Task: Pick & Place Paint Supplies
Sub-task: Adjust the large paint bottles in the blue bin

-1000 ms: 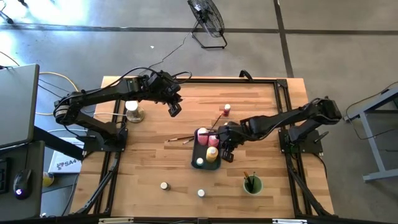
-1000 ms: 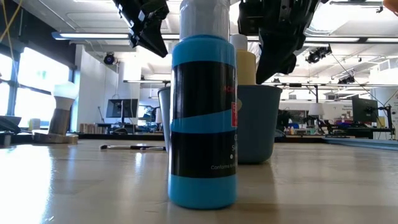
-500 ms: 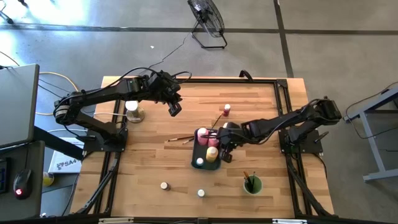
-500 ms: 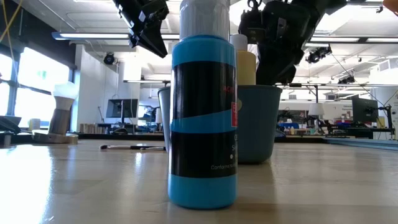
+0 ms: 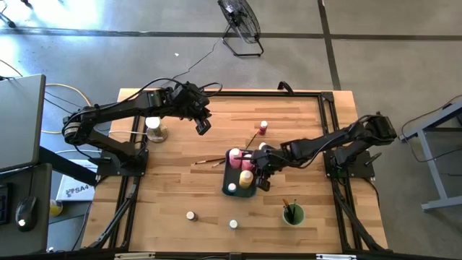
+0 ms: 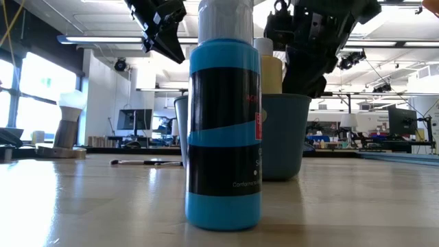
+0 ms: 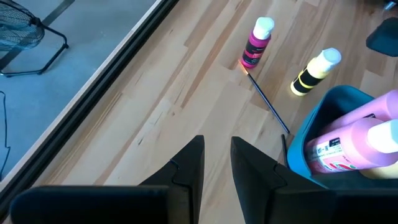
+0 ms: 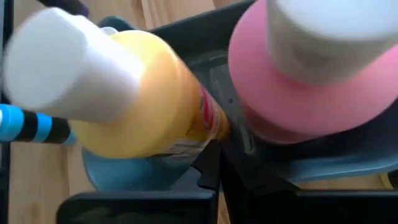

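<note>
Paint supplies are being gathered into the blue-grey tray (image 5: pixel 232 175), taken here as the reference landmark. The right gripper (image 5: pixel 263 178) hangs just beside the tray's edge nearest the right arm, its fingers pressed together and holding nothing; it sits close over the yellow bottle (image 8: pixel 146 112) and pink bottle (image 8: pixel 311 87), which stand upright inside the tray. The left gripper (image 5: pixel 203 126) waits well apart from the tray toward the table's far edge, fingers narrowly parted and empty. Outside the tray remain a magenta bottle (image 7: pixel 256 42), a yellow-and-black bottle (image 7: pixel 316 71), a paintbrush (image 7: pixel 267 103), and two small jars (image 5: pixel 190 215) near the front edge.
</note>
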